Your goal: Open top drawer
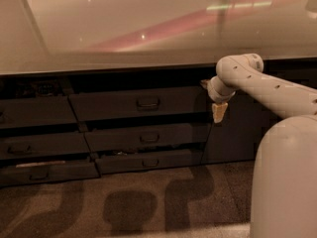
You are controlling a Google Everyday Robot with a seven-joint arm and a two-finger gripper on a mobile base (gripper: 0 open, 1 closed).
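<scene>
The top drawer (104, 105), a wide dark grey front with a small loop handle (147, 103) at its centre, sits level beneath the countertop (148, 58), a dark gap between them. The gripper (219, 112) hangs below the countertop, just off the drawer's right end.

The gripper (219, 112) hangs just right of the top drawer (124, 104) and covers part of the left edge of the cabinet door (237, 133). The arm (262, 86) and the pale robot body (285, 182) hide much of that door; both run off the right edge, the body off the bottom too. The left-hand drawers (34, 113) are cut by the left edge. The shadowed recess (34, 88) above them holds shapes too dim to name, and a pale strip (39, 163) on the lowest left front cannot be identified
</scene>
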